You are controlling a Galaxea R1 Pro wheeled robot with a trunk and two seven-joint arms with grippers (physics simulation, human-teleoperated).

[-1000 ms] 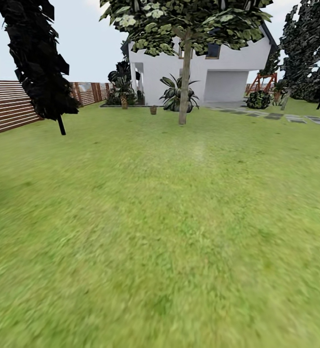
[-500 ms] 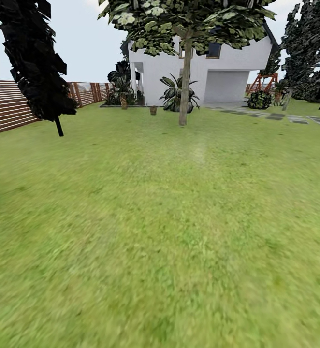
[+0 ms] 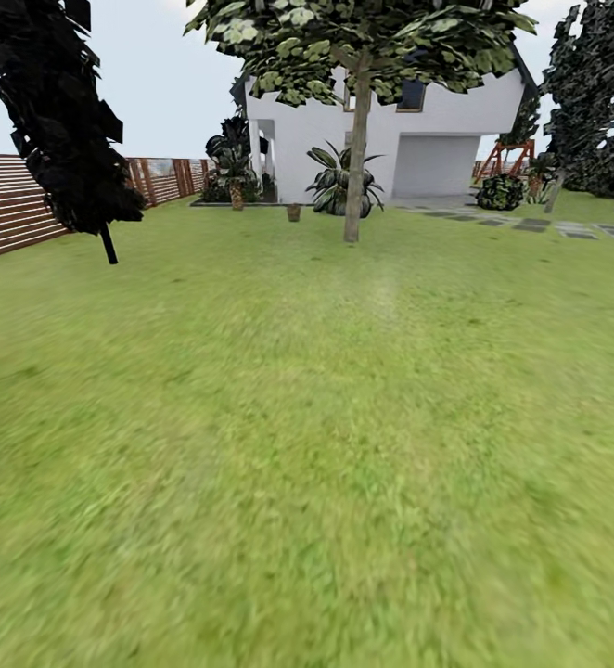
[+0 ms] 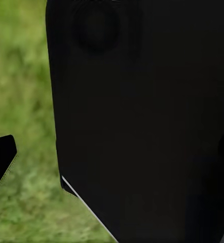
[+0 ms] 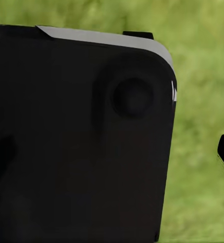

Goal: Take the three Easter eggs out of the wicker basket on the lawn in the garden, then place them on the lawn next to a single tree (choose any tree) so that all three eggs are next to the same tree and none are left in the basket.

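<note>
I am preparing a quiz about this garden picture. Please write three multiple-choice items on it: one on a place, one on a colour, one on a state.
1. Where does the slatted wooden fence stand in the head view?
A left edge
B right edge
C centre

2. What colour is the house?
A red
B white
C yellow

3. How does the thin-trunked leafy tree before the house stand?
A fallen
B upright
C cut to a stump

Answers: 1 A, fence runs along the left; 2 B, walls are white; 3 B, trunk rises straight from the lawn.
</note>
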